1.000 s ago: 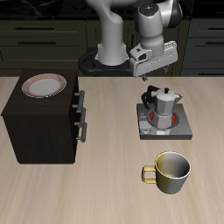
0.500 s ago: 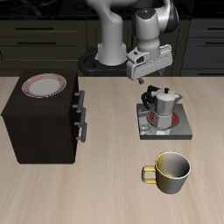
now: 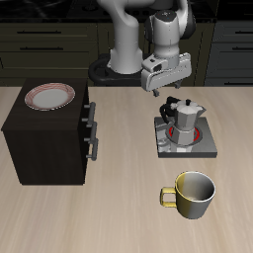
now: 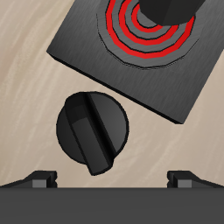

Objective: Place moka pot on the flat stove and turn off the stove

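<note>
So the moka pot is sitting upright on the flat stove, right on the red coil, on a pale wood-grain table. Behind the stove the room is just dark cabinetry. The gripper hangs in the air above the stove's knob, not touching anything, fingers spread apart with nothing between them. From the wrist view a round black knob sits just off the stove's edge; can't really tell what position it's turned to. In front of the stove stands a yellow-olive mug, and beside the stove is a big dark brown cabinet with a plate on top.
</note>
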Robot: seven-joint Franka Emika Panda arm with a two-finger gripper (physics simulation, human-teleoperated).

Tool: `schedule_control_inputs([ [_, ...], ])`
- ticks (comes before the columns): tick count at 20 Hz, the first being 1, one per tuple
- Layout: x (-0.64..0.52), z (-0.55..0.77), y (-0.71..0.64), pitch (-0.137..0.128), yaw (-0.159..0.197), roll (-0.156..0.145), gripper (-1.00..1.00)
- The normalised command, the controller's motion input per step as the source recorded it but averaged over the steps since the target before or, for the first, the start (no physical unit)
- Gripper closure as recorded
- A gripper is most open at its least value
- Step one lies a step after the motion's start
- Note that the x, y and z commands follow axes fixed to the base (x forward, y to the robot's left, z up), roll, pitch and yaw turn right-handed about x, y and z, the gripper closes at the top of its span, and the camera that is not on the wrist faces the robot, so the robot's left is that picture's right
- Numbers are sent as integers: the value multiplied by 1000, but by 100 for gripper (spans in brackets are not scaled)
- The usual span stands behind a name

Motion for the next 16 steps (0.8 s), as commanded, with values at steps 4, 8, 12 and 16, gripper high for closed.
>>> schedule_control_inputs([
  [4,4,-177,107,-2,63,8,-100],
  [8,70,-102,68,8,22,-2,-100],
  [12,-60,-202,180,35,14,26,-100],
  [16,-35,-214,123,50,43,49,-100],
])
